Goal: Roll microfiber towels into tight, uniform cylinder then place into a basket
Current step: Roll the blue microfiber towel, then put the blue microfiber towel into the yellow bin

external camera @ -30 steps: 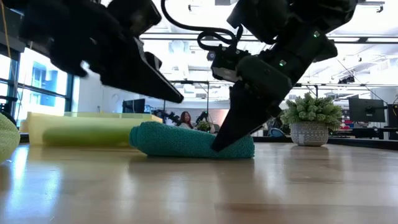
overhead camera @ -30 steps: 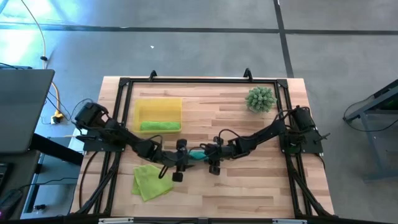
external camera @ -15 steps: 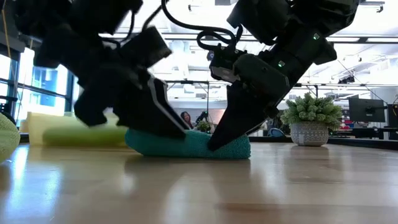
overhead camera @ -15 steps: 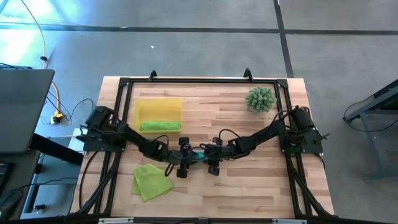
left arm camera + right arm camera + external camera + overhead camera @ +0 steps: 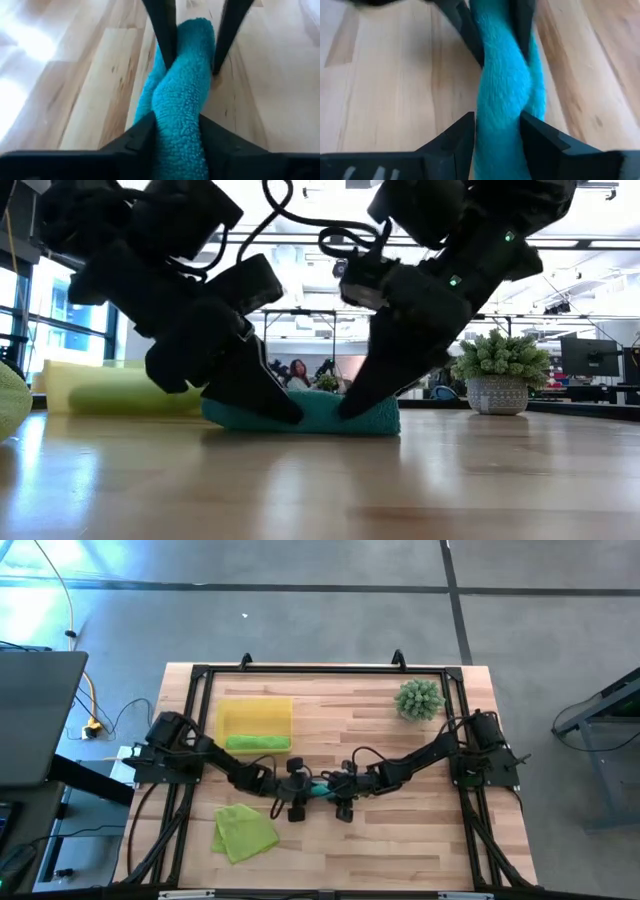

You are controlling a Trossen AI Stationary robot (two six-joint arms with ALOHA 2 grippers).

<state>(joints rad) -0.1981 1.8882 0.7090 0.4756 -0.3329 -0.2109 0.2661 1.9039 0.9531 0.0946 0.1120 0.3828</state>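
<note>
Teal towel [image 5: 318, 414] pinched at both ends, rolled and lying flat on the tabletop [image 5: 400, 840]. Left end effector [image 5: 293, 790] clamped narrow on one end, right end effector [image 5: 343, 790] clamped narrow on the other, tips facing each other along the roll's long axis. Both arms stretched low toward the table's middle, wrists angled down. Basket [image 5: 256, 712] well apart, off behind the left arm, one lime roll [image 5: 257, 742] already inside. Left arm nearer for the carry, by the look of it. Loose lime towel [image 5: 244, 832] waiting near the front edge.
</note>
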